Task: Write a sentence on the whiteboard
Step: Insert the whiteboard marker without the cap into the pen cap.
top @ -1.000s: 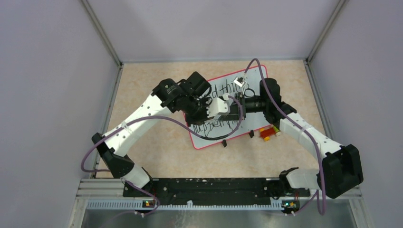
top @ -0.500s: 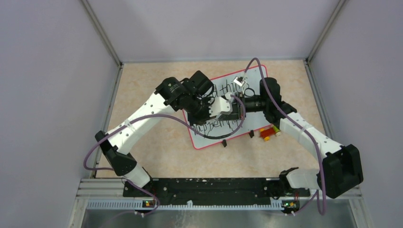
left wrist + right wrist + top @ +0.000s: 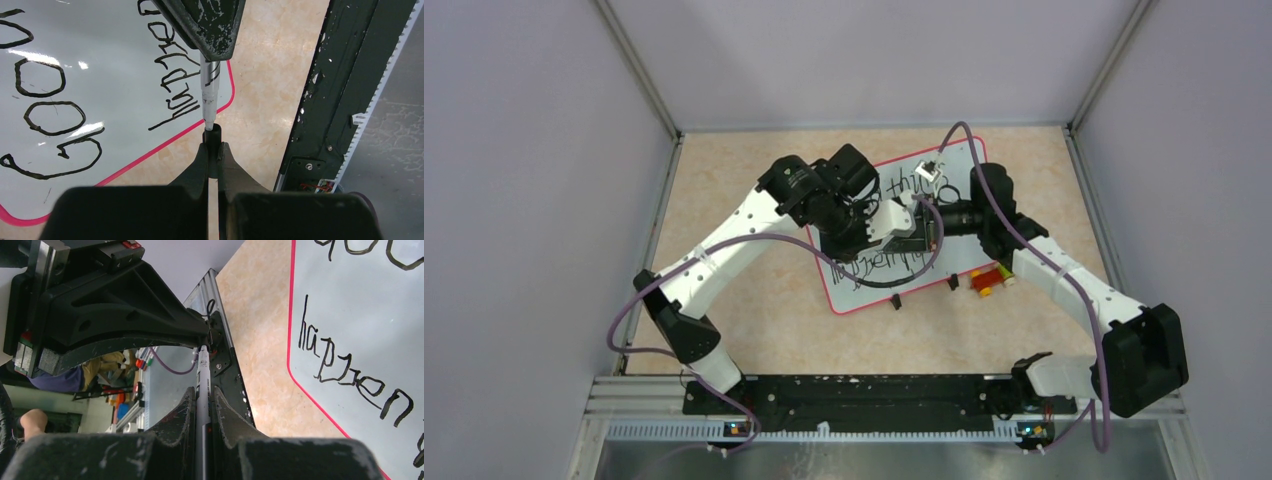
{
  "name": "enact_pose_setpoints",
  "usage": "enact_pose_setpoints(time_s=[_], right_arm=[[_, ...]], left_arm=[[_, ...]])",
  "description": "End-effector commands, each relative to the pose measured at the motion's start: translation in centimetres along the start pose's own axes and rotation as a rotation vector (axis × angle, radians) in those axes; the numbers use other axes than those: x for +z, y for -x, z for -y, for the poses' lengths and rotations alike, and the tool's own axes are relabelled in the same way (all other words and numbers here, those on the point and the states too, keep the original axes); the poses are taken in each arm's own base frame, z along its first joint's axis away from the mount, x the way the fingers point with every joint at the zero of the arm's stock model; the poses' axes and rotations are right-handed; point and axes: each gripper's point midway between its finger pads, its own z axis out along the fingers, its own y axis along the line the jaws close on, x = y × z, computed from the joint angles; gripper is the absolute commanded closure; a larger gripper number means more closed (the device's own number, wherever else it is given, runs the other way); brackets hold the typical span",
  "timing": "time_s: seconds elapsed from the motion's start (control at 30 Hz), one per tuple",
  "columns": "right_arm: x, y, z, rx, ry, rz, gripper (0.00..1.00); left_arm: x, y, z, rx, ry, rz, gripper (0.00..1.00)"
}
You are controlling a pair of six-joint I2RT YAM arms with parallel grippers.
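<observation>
The whiteboard [image 3: 959,160], red-framed, lies tilted on the table under both grippers. The sentence [image 3: 47,115] is in black marker: "Good things" above "happening" [image 3: 350,377]. My right gripper [image 3: 202,392] is shut on a white marker [image 3: 202,375]. My left gripper [image 3: 212,146] is shut on the marker's black cap [image 3: 212,137], and the marker's tip end [image 3: 209,95] sits in the cap. In the top view the two grippers meet nose to nose, left [image 3: 916,228] and right [image 3: 934,221], above the board's middle.
A small red and yellow toy lies on the table off the board's near right edge. My right arm's wrist camera hangs over the board's far part. Two black feet [image 3: 895,301] stick out at the board's near edge. The black base rail [image 3: 345,85] is nearby.
My left arm has swung a little to the right and away, but its gripper has barely moved. The right arm has barely moved.
</observation>
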Motion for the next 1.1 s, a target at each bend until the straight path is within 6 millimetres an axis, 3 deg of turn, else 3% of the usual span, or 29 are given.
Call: enact_pose_setpoints(time_s=[0.0,0.33,0.67,1.07], right_arm=[[0.9,1.8,-1.2,-0.078,0.026,0.037,1.0],[0.8,1.6,-1.6,-0.057,0.056,0.045,1.0],[0.7,1.6,-1.4,-0.032,0.059,0.051,1.0],[0.5,1.2,-1.9,-0.024,0.096,0.042,1.0]], left_arm=[[-0.8,5.7,0.0,0.048,-0.017,0.219,1.0],[-2.9,6.4,-1.1,0.029,0.078,0.264,1.0],[-4.2,7.3,0.8,0.093,-0.001,0.329,1.0],[-4.9,7.5,0.6,0.107,0.023,0.347,1.0]])
